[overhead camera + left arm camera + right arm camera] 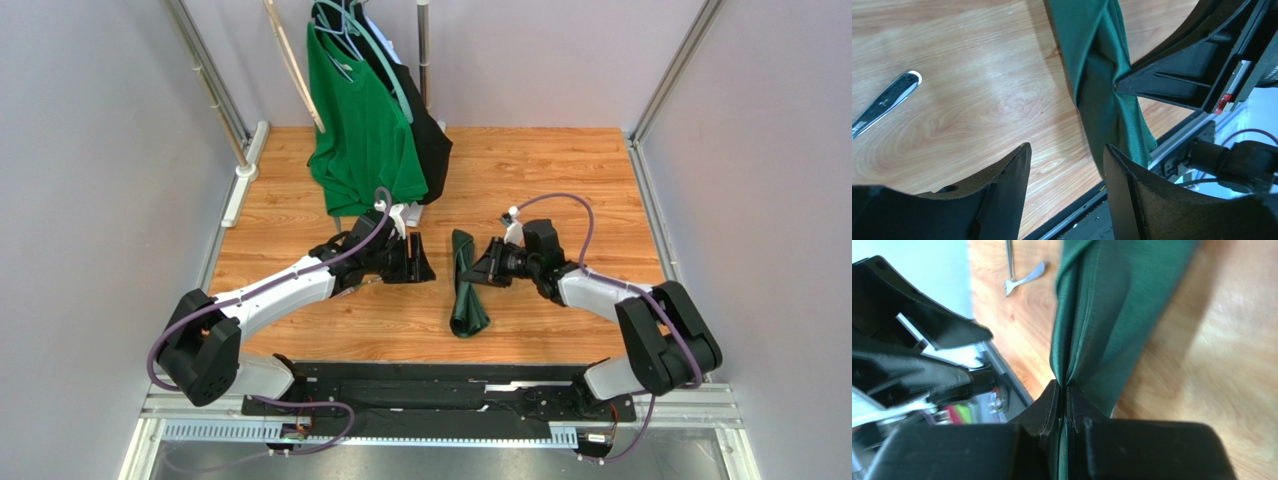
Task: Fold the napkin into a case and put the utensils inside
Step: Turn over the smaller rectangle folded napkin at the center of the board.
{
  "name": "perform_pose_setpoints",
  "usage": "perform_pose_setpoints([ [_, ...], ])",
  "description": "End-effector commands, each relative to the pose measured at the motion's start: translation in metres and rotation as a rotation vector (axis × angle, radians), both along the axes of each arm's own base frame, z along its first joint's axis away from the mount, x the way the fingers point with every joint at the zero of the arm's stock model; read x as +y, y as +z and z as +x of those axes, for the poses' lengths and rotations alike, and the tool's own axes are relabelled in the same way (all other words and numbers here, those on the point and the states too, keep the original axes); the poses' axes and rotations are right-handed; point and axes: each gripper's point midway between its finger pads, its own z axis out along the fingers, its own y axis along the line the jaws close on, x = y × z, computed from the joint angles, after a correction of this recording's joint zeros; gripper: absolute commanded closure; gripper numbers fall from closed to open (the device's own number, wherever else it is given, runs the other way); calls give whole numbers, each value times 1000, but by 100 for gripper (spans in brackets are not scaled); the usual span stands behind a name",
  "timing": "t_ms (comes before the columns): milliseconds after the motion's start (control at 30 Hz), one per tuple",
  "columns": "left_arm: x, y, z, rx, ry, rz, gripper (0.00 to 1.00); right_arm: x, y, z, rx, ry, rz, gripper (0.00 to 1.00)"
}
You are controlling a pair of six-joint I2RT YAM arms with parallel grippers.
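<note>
A bright green T-shirt and a black garment hang from a rack at the far edge of the wooden table, just beyond the left arm. The napkin, folded into a narrow dark green strip, lies mid-table and runs near to far. A silver utensil lies on bare wood to its left, apart from the cloth. The right gripper reaches in low from the right, its jaws pinched tight on the napkin's right edge and puckering the cloth. The left gripper hovers just left of the strip with its jaws wide and holding nothing, facing the right gripper across the cloth.
</note>
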Motion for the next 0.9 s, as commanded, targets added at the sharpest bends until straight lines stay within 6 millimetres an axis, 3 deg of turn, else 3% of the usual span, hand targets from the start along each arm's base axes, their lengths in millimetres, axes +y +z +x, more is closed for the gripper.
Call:
perform_pose_setpoints([
  [0, -19, 26, 9, -34, -6, -98, 37, -19, 9, 11, -58, -38, -359, 100],
  [67, -18, 23, 9, -24, 0, -99, 37, -20, 7, 6, -76, -18, -485, 100],
  [100, -18, 22, 9, -20, 3, -97, 37, -34, -5, 1, -32, -31, -599, 100],
  [133, -18, 20, 8, -14, 2, -96, 37, -30, 1, 3, -55, -24, -642, 100],
  [200, -17, 17, 7, -4, 7, -94, 38, -42, -11, -3, -31, -25, -773, 100],
  [467, 8, 13, 1, -31, 92, -87, 38, -60, -24, -14, -48, -33, -1182, 100],
  [567, 20, 8, -4, -33, 118, -60, 38, -48, -30, -19, -71, -27, -1231, 100],
  [733, 37, 2, -9, -30, 155, -58, 36, -8, -28, -31, -109, 23, -1177, 73],
  [800, 41, 3, -9, -34, 162, -61, 36, 16, -24, -37, -104, 56, -1062, 59],
  [867, 43, 7, -8, -36, 164, -66, 36, 39, -12, -40, -93, 75, -899, 53],
])
